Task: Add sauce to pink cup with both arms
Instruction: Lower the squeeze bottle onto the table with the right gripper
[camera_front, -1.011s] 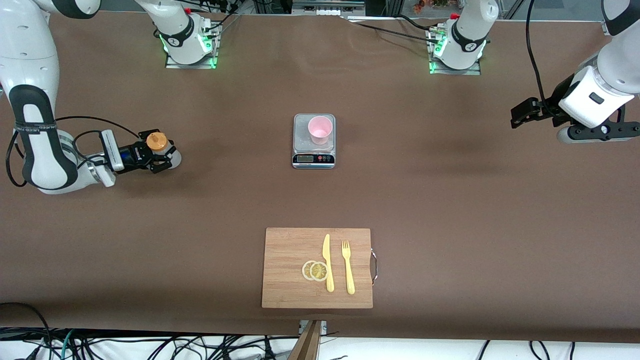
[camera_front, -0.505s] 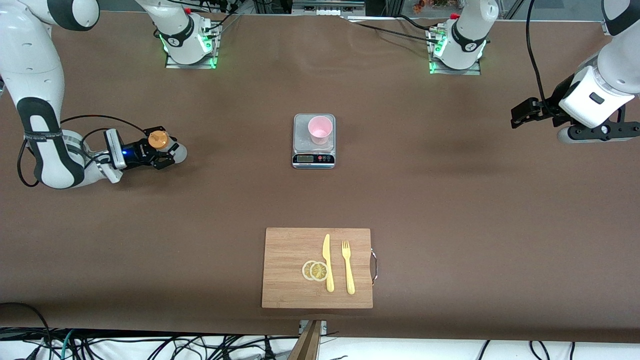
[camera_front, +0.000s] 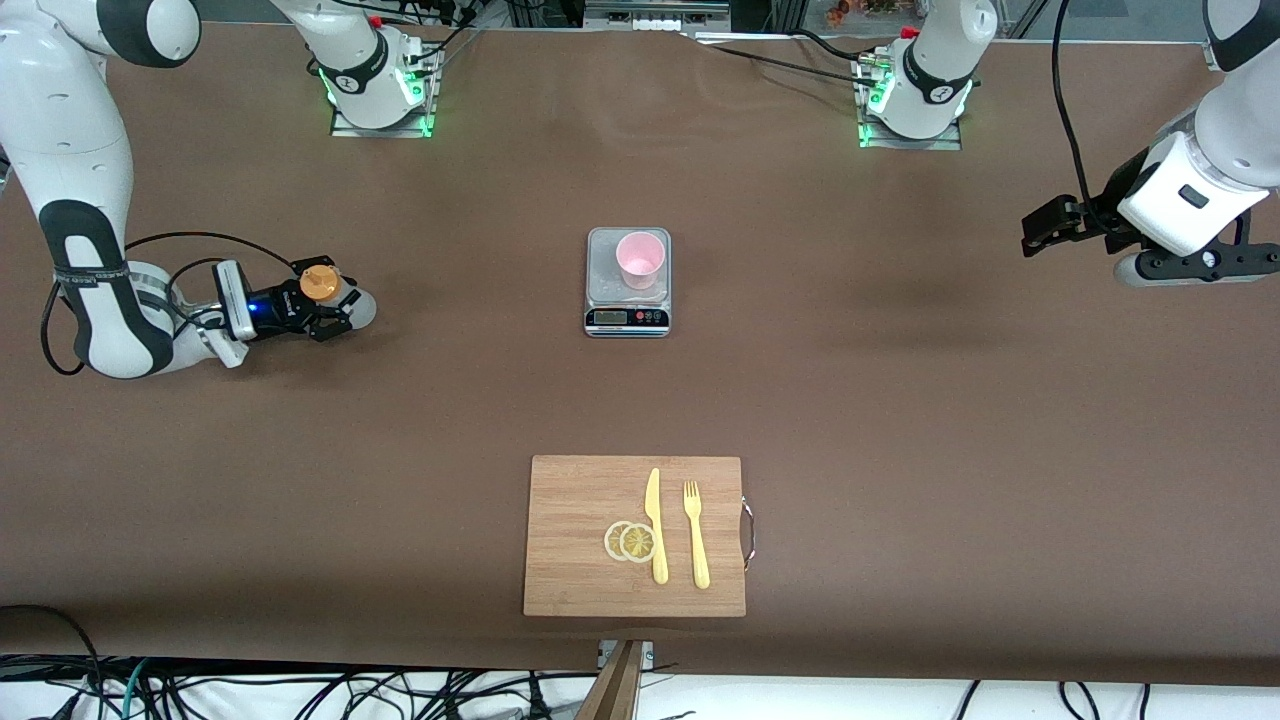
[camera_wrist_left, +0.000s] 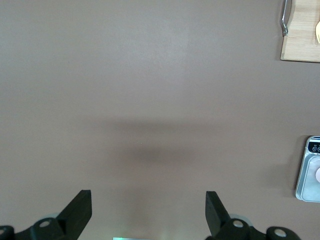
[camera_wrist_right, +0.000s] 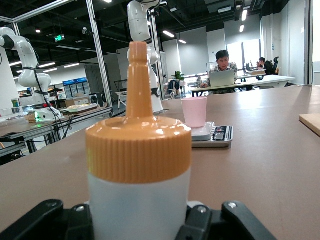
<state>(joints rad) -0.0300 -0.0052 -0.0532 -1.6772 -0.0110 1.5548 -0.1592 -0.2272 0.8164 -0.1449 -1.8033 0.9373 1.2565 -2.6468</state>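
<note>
Orange-capped and whitish, the sauce (camera_front: 322, 287) is sitting upright in the right gripper (camera_front: 325, 305), low over the worktop (camera_front: 900, 400) toward the right arm's end, and those fingers are clamping the bottle's body just under the cap. In the right wrist view the ribbed cap and long nozzle of the sauce (camera_wrist_right: 138, 165) are filling the foreground, with the fingers (camera_wrist_right: 210, 222) pressing in from both sides.

By the look of it, this bottle is going to be light and soft-walled, so a hard pinch may squirt it early; holding it on the body below the cap, as now, seems the sound spot, leaving the nozzle free for tipping.

Moving outward, the pink cup (camera_front: 640, 259) is standing on a small scale (camera_front: 627, 318) in the middle of the worktop, well apart from the bottle. Nearer the front camera a board (camera_front: 580, 500) is carrying two lemon slices (camera_front: 630, 541), a knife (camera_front: 655, 525) and a fork (camera_front: 696, 533).

Over at its own end the left gripper (camera_front: 1045, 228) is waiting up in the air, fingers (camera_wrist_left: 80, 212) spread wide and holding nothing.
</note>
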